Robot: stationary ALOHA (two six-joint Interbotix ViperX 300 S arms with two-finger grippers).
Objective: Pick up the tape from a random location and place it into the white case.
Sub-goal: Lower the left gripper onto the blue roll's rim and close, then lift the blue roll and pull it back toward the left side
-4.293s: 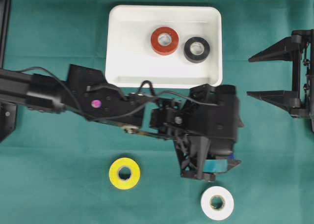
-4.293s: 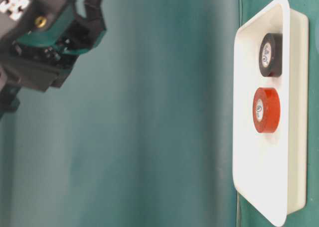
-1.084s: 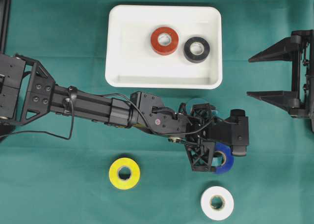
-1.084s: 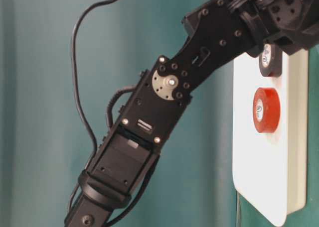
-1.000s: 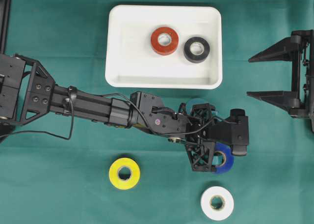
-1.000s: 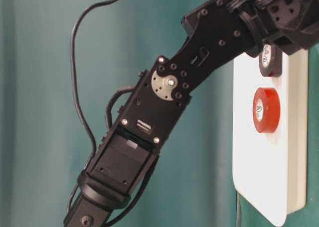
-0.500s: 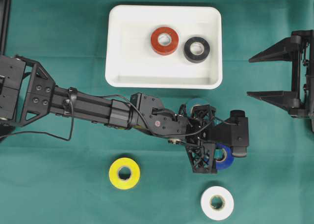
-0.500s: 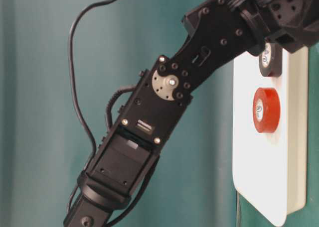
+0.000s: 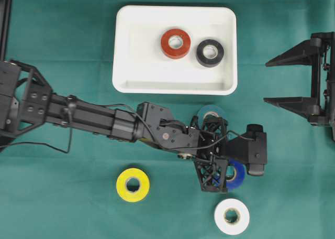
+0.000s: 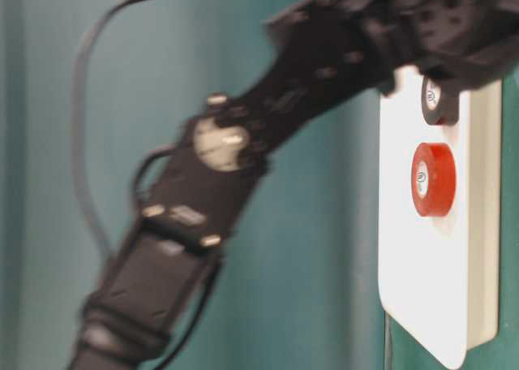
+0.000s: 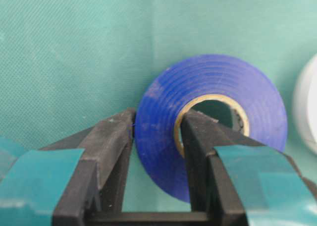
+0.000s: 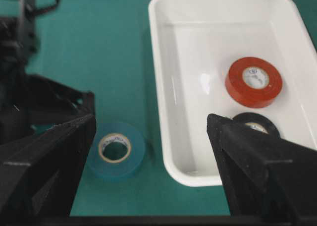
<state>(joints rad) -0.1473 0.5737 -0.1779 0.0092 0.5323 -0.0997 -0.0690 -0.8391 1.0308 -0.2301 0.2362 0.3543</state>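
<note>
From overhead, the left gripper (image 9: pixel 226 175) is clamped on the blue tape roll (image 9: pixel 234 176) well below the white case (image 9: pixel 125 50), which already holds a red tape roll (image 9: pixel 175 43) and a black tape roll (image 9: pixel 210 53), while the right gripper (image 9: pixel 293 82) waits beside the case with fingers wide apart. The left wrist view shows one finger (image 11: pixel 198 141) inside the blue roll's core and the other outside, pinching its wall. The grasp step looks complete; the next move calls for lifting and carrying the roll over the case's near rim.
</note>
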